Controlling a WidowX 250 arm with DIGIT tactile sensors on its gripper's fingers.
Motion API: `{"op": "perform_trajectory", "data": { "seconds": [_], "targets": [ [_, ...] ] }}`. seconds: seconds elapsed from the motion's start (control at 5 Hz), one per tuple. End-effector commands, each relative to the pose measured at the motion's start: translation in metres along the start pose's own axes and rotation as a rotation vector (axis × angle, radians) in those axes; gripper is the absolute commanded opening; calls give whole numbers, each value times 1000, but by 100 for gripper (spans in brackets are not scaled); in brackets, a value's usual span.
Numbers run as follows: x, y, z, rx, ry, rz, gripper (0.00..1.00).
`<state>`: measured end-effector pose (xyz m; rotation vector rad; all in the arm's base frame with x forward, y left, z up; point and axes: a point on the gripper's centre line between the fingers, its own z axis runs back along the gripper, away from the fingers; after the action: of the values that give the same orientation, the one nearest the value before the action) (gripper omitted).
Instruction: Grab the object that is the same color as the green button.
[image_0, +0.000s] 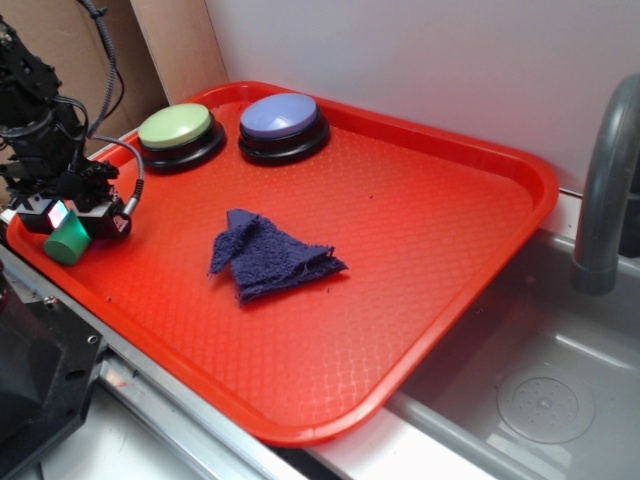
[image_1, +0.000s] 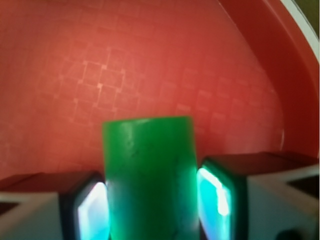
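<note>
Jaws apparently tight on green cylinder (image_1: 149, 175)

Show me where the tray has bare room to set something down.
The tray's right half is bare, from the blue cloth to the rim by the sink; so is the front strip below the cloth. The back left is crowded: green button, blue button, gripper around the green cylinder.

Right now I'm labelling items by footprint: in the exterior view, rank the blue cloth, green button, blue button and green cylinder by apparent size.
1. Blue cloth
2. Blue button and green button: look alike, no ranking
3. Green cylinder, partly hidden by the gripper
</note>
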<state>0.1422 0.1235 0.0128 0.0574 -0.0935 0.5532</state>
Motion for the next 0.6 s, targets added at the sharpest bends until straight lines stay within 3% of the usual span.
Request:
{"op": "perform_trajectory", "data": {
  "seconds": [0.0,0.2,0.4],
  "targets": [
    [5,-5,10,-16,-15,-31,0],
    [9,-19,42,-12,-31,-90,0],
    [12,-45,76,-46,-52,-199,0]
  ]
}}
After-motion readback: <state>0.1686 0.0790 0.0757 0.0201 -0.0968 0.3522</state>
